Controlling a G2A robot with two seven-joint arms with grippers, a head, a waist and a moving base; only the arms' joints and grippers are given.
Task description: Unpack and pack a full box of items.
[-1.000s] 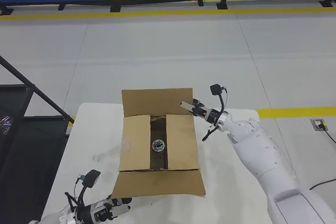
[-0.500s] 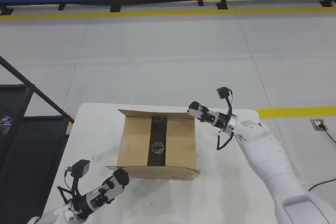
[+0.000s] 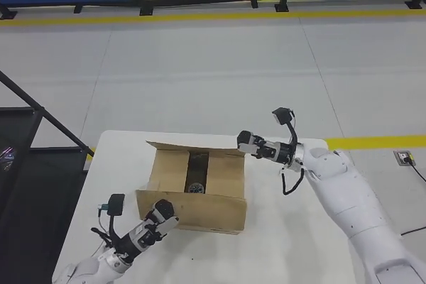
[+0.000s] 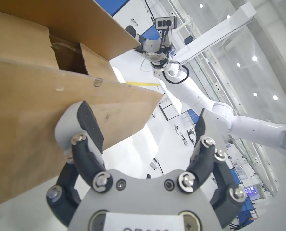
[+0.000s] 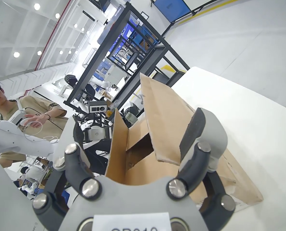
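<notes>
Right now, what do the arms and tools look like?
Glossy white shells on the left arm and right arm. Each wrist carries a looped black cable and a small black camera on a stalk. The left tool and right tool match: grey metal plate, silver screws, black links, light grey fingers with black pads, white label.

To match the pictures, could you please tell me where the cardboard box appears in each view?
Top view: cardboard box central on the table.
Left wrist view: box just beyond the left gripper.
Right wrist view: its flaps stand between the right gripper's jaws.
Shared landmark: the right gripper at the far flap.
</notes>
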